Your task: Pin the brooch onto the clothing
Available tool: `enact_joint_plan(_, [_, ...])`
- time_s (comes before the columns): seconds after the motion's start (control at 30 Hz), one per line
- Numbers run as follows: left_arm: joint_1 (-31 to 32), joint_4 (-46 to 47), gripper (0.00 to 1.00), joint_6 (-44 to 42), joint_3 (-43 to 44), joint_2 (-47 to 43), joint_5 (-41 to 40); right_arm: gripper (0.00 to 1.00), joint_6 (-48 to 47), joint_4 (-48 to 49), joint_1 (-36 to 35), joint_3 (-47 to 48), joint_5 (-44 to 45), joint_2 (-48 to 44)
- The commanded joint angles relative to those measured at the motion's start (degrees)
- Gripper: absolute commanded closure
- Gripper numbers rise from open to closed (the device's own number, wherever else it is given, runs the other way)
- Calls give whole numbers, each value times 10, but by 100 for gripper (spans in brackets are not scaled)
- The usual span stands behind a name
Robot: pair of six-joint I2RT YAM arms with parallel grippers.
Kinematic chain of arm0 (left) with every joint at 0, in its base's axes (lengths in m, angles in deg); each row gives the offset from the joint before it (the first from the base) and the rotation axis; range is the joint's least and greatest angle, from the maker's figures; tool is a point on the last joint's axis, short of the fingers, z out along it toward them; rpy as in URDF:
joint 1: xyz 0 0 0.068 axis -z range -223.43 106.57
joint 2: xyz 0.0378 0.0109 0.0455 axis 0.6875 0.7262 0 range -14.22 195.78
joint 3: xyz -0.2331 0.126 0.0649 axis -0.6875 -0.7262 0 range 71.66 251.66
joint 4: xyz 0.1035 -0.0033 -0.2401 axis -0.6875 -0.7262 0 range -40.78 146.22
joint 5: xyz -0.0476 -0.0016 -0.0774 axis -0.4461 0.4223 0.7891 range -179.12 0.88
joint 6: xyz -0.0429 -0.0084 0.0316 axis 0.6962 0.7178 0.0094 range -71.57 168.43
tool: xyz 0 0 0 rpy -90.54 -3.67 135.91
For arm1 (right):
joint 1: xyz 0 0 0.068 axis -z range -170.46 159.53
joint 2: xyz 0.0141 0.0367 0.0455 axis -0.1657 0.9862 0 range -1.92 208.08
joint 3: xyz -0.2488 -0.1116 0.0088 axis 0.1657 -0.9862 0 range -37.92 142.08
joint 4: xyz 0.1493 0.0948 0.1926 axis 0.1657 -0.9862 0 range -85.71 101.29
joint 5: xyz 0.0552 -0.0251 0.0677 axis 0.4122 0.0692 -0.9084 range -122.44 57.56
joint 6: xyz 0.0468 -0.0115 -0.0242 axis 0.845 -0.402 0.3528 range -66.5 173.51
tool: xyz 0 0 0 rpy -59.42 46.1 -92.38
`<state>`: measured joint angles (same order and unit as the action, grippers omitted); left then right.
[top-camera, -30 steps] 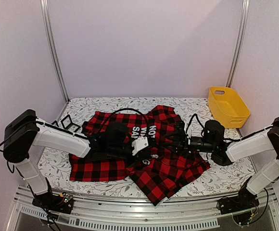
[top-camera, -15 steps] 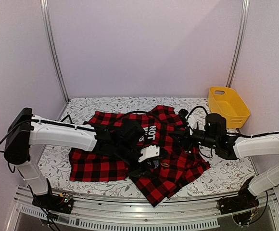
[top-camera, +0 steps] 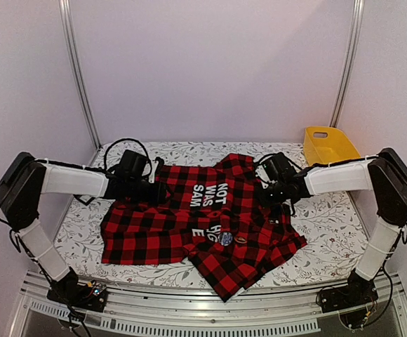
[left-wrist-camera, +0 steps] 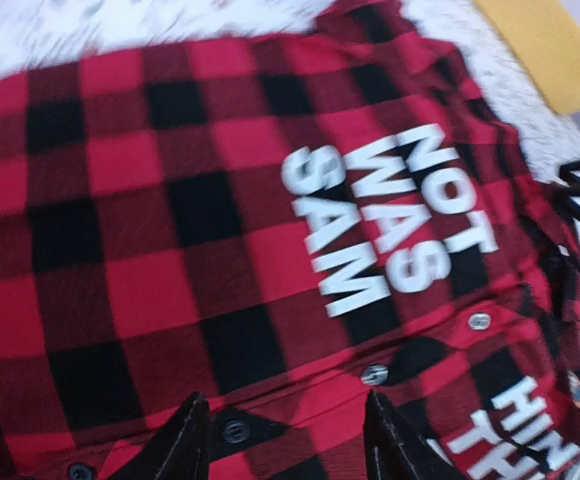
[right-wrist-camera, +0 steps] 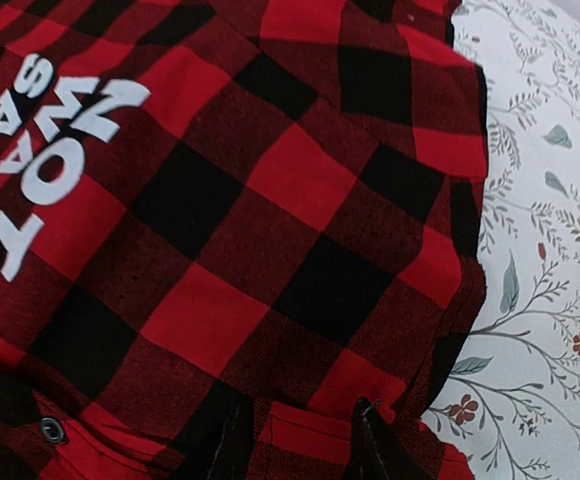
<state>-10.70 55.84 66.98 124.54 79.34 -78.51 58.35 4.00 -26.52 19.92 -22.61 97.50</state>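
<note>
Over the table in the top view, the left gripper (top-camera: 161, 192) and right gripper (top-camera: 265, 193) have drawn back from the shirt's middle to its two sides. The brooch (top-camera: 225, 239) is left on the clothing (top-camera: 140, 232) below the lettering, so the pinning looks done. The left wrist view shows jaws parted and empty, and the right wrist view likewise, though narrower. The leaf-print table (top-camera: 330, 232) holds a yellow bin (top-camera: 330, 151) between pale walls.

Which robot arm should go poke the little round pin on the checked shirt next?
Probably right. The right gripper hovers over the shirt a bit nearer the small round brooch than the left gripper does. Both are open and empty, so it is a close call.
</note>
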Motion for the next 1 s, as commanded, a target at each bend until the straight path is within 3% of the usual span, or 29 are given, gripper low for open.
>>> enact_joint_plan(0.0, [-39, -29, 49, 128, -38, 72, -74, 66, 17, -137, 10, 49, 27, 74])
enact_joint_plan(0.23, [-87, -35, 48, 132, 7, 180, -157, 65, 14, -201, 67, 139, 53, 184])
enact_joint_plan(0.5, [-140, -43, 48, 89, 165, 288, -163, 66, -66, -259, 145, 384, 109, 337])
enact_joint_plan(0.6, [-139, -38, 47, 71, 208, 286, -172, 66, -113, -260, 155, 498, 107, 373])
enact_joint_plan(0.73, [-134, -22, 45, 47, 201, 228, -193, 66, -151, -290, 155, 616, 94, 409])
enact_joint_plan(0.87, [-114, -33, 45, 57, 140, 133, -231, 66, -148, -282, 131, 594, 102, 340])
enact_joint_plan(0.97, [-103, -50, 45, 119, 54, 58, -240, 67, -141, -236, 83, 460, 76, 229])
